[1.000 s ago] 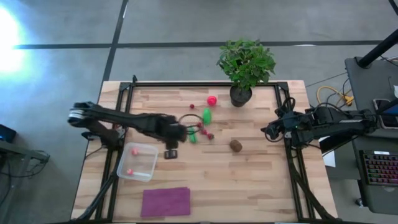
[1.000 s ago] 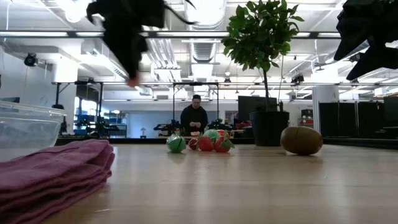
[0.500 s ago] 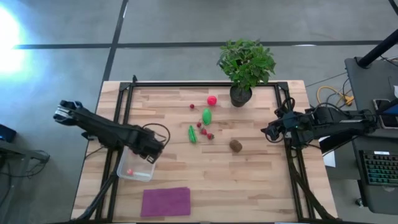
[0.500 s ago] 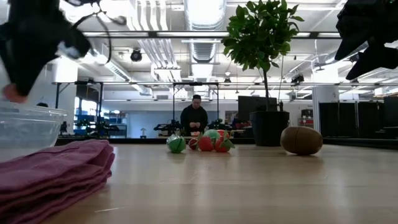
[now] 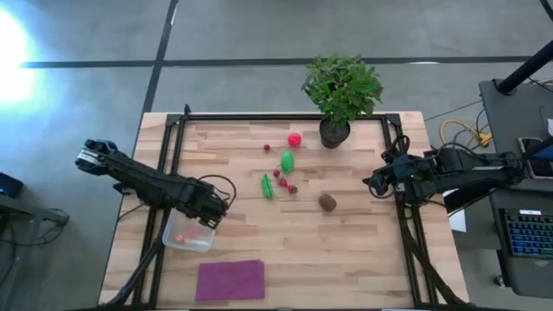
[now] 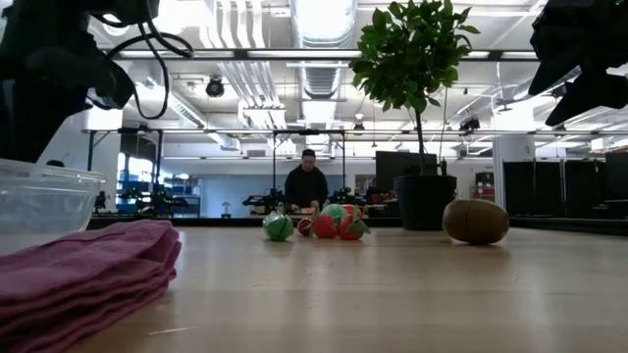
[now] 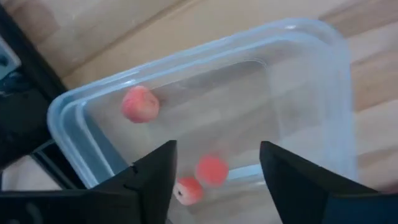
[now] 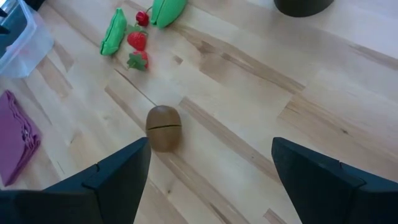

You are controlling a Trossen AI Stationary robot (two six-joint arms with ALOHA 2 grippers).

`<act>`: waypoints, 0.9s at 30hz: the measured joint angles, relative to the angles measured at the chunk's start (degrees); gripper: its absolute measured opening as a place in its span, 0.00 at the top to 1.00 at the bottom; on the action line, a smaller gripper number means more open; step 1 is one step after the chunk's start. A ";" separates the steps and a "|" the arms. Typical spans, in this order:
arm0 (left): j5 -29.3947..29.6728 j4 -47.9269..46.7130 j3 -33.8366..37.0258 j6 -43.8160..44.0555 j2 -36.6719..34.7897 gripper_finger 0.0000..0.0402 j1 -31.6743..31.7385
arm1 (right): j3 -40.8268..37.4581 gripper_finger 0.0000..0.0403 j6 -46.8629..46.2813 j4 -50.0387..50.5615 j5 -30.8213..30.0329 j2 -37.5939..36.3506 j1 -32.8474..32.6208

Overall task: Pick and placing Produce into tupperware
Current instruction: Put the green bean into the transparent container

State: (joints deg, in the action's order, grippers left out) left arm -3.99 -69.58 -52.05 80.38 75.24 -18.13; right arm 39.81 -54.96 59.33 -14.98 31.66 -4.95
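Observation:
The clear tupperware (image 5: 186,233) stands near the table's left edge. My left gripper (image 5: 208,217) hovers open over its right side. In the left wrist view (image 7: 217,149) its fingers frame the container's inside, where three small red pieces show (image 7: 140,104), (image 7: 211,169), (image 7: 186,190). Other produce rests mid-table: a red ball (image 5: 295,138), a green oval (image 5: 287,161), a long green piece (image 5: 267,186), small red ones (image 5: 283,181) and the brown kiwi (image 5: 327,202). My right gripper (image 5: 370,184) waits open at the right edge.
A potted plant (image 5: 342,86) stands at the far edge. A folded purple cloth (image 5: 230,280) lies near the front edge, below the tupperware. Black frame rails run along both table sides. Bare wood lies between the kiwi and the front edge. A person stands far off in the room (image 6: 308,186).
My left gripper has travelled from the table's middle, beside the long green piece, leftward and toward the near edge until it stands over the tupperware. The small pink-red piece seen at its fingertips in the earlier low views is gone from them now.

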 joint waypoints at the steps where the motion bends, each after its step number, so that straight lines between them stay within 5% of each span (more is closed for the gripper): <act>1: 0.16 0.40 -0.74 -1.44 -0.04 0.44 0.00 | 0.00 0.19 0.03 0.00 0.00 -0.01 0.00; 5: 6.03 7.02 -6.23 -16.91 -0.07 0.42 -0.07 | 0.00 0.19 0.15 0.00 0.00 0.00 0.00; 9: 18.38 14.46 -9.55 -31.18 0.17 0.42 2.05 | 0.00 0.19 -0.29 0.00 0.00 0.00 0.00; 17: 10.46 17.17 -8.94 -12.85 6.62 0.42 21.16 | 0.00 0.19 -1.81 0.00 0.00 0.00 0.00; 23: 10.78 31.14 -10.78 -13.20 13.01 0.42 25.81 | 0.00 0.19 -2.46 0.00 -0.02 0.00 0.00; 27: 10.53 32.10 -13.73 -13.22 19.59 0.42 25.90 | 0.00 0.19 -2.45 0.00 -0.02 0.00 0.00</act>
State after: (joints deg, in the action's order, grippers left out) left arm 6.55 -37.49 -65.78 67.16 94.84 7.77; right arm 39.81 -57.41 59.33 -15.00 31.66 -4.95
